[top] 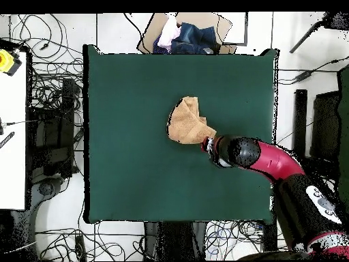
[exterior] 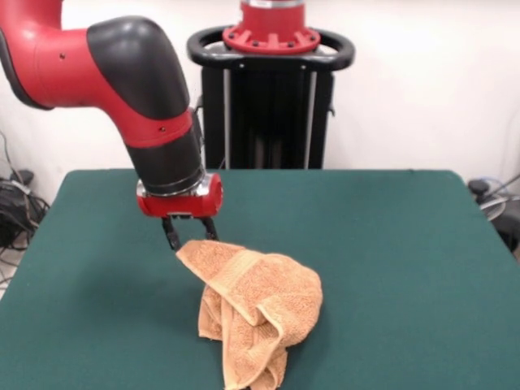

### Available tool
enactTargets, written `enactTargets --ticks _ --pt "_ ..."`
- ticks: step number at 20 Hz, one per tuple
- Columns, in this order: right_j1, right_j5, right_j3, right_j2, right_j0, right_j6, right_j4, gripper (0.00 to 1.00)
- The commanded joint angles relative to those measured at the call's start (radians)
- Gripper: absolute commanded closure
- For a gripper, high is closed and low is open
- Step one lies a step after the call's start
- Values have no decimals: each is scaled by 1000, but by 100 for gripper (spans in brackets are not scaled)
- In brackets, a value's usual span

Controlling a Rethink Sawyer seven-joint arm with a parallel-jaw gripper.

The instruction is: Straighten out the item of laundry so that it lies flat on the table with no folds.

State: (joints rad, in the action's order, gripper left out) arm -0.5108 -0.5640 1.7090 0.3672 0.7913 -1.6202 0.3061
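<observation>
We see a dark green worktop (exterior: pixel 390 244) in front of a white wall, with cables strewn on the floor round it in the overhead view and a cardboard box of clothes (top: pixel 187 34) beyond one edge. The orange-tan towel (exterior: pixel 256 313) lies near the middle of the worktop, bunched and folded over itself rather than flat; from the front it rises to a peak at one corner and trails down in folds toward the near edge. The red and black arm (exterior: pixel 122 73) reaches down to that raised corner. Its jaws (exterior: pixel 189 236) stand at the corner's tip, spread well apart, with the cloth meeting them there; we take them to be open at the towel's corner, not holding it, while the cloth rests on the green surface.
</observation>
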Motion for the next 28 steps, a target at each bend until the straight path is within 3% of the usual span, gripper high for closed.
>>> enactTargets --ticks 1,28 --pt "-22 109 121 43 -8 -129 -24 0" --pt "32 136 95 42 8 -101 -31 0"
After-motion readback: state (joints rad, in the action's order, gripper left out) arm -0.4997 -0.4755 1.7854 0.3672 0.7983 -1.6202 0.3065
